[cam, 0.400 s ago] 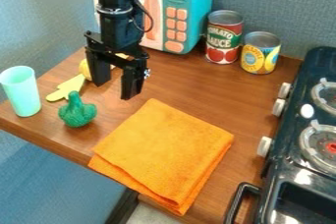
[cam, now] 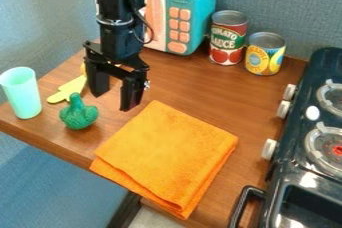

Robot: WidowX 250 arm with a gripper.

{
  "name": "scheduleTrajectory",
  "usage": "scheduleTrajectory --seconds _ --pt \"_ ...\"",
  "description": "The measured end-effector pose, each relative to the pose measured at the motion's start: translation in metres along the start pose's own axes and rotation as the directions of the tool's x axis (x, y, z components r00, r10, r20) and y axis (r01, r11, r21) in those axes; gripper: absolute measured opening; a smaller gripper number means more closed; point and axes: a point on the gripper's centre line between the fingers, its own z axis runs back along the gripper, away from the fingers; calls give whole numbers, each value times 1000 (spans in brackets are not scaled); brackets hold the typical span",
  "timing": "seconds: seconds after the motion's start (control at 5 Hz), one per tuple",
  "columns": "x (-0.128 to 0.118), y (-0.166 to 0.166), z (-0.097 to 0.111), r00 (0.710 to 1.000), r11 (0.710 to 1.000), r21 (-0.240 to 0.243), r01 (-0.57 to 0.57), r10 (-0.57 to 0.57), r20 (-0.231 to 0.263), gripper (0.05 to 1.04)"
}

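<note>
"What's closest to the black two-finger gripper (cam: 113, 101)?"

"A dark green, bumpy broccoli-shaped toy (cam: 79, 117), upright with its stubby stalk pointing up. It's on the brown wooden surface (cam: 200, 92), between the pale mint-green cup (cam: 23, 94) and the folded orange cloth (cam: 167, 157), just beside a flat yellow-green toy piece (cam: 67, 91)."

"And the jaws?"

"Wide apart, pointing down, with brown wood showing between them. They hang near the broccoli and the cloth's back corner."

"Any labels?"

"Two, side by side at the back: a metal can with a red-and-green label (cam: 228, 42) bearing lettering and tomatoes, and a shorter metal can with a yellow-and-blue label (cam: 265, 54) showing yellow fruit."
</note>
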Motion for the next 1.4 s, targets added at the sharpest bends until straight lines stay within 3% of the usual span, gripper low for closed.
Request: scheduleTrajectory --seconds 0.4,0.6,1.0,1.4 --pt "-3 33 10 992 989 76 -126 124 28 1000" --pt "-4 49 1 988 985 88 -150 152 -19 1000" --pt "0 70 -8 980 980 65 -187 191 -62 1000" --pt "-2 69 -20 976 982 55 -181 186 -114 1000"
